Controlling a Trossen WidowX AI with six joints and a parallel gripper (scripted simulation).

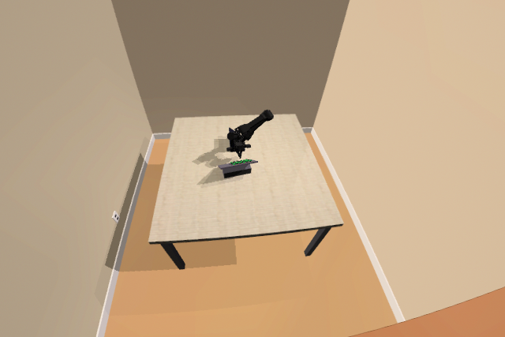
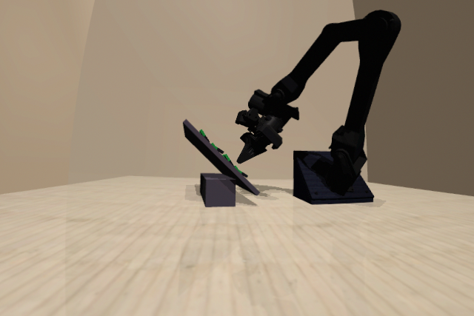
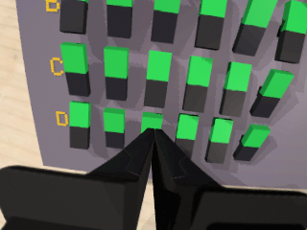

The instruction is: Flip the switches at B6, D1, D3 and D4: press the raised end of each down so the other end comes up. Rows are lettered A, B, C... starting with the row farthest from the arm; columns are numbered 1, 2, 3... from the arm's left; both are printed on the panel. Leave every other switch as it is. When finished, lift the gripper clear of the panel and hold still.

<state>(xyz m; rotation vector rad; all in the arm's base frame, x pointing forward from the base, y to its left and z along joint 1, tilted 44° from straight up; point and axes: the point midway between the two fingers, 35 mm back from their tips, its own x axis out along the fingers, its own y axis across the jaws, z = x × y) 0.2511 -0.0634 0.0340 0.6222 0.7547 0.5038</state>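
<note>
The grey panel point(image 1: 224, 166) point(image 2: 202, 143) point(image 3: 42, 88) is tilted and carries rows of green-and-black rocker switches. My gripper point(image 1: 239, 156) point(image 2: 239, 161) point(image 3: 153, 135) is shut and empty. Its tip stands a little off the panel's face in the exterior view. In the wrist view it overlaps the lower part of switch D3 point(image 3: 152, 118), hiding its black end. Switch D1 point(image 3: 80, 115) is at the left of row D, and switch D4 point(image 3: 187, 126) is just right of the tip. Switch B6 point(image 3: 294, 21) is at the upper right. Which ends are raised is hard to tell.
Switch D2 point(image 3: 114, 121) lies between D1 and D3, and switch D5 point(image 3: 221, 130) is right of D4. Row C is just above row D. Row A is outside the wrist view. A grey block point(image 2: 219, 192) supports the panel on the table point(image 1: 245, 211).
</note>
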